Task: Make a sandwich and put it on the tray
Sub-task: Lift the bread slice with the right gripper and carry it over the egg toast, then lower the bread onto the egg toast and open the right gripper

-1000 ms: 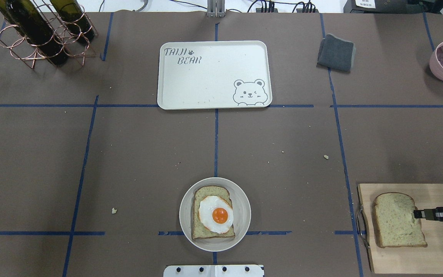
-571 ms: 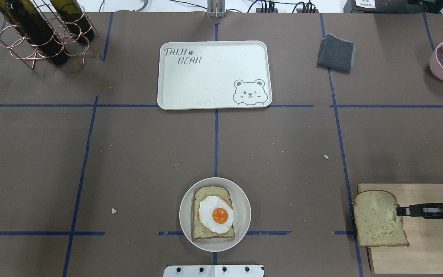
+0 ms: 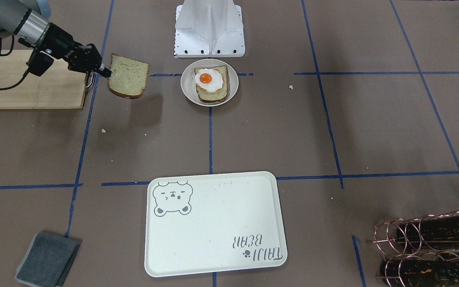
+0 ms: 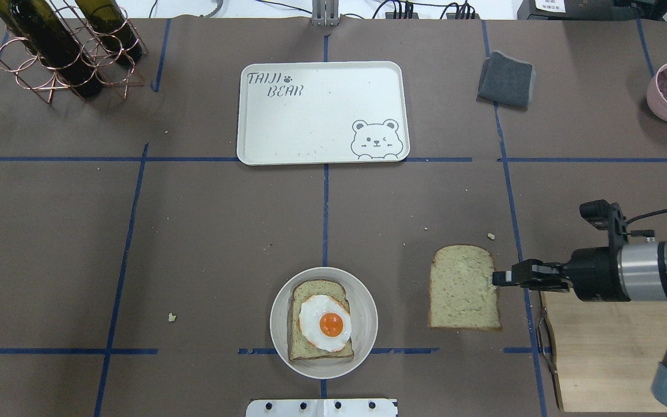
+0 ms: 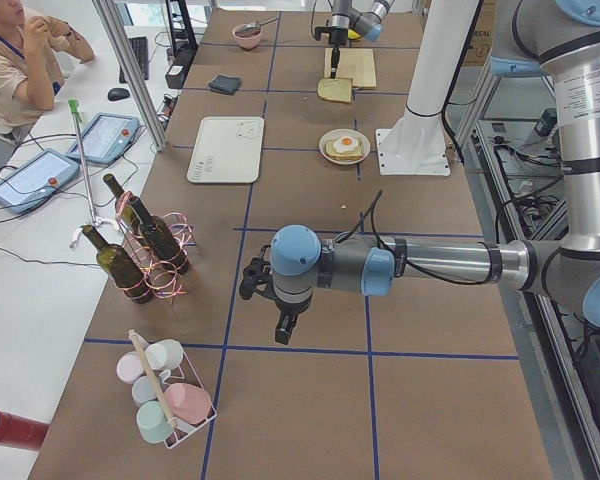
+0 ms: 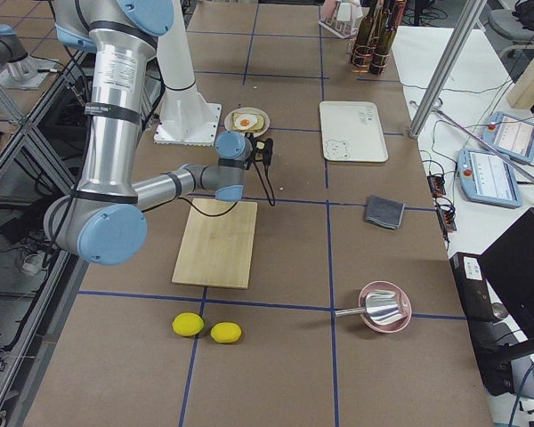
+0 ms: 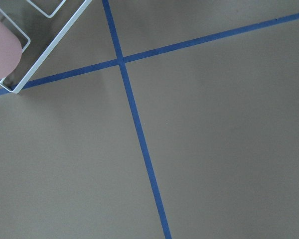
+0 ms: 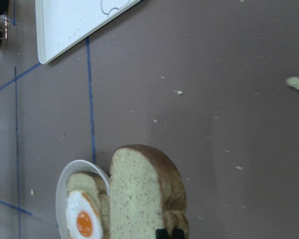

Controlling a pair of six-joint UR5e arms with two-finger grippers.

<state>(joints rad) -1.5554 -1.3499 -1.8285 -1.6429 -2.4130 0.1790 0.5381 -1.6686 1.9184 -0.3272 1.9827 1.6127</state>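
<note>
Overhead exterior: right end effector (image 4: 497,278) grips bread slice (image 4: 462,288).

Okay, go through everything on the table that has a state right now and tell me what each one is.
Held bread slice: in the air, pinched at one edge, beside the plate.
Right gripper: jaws shut on the held bread slice.
Bottom bread slice: flat on the plate, fried egg on top, uncovered.
Tray: flat, no sandwich on it.
Left gripper: far from the food; open or shut cannot be told.
</note>
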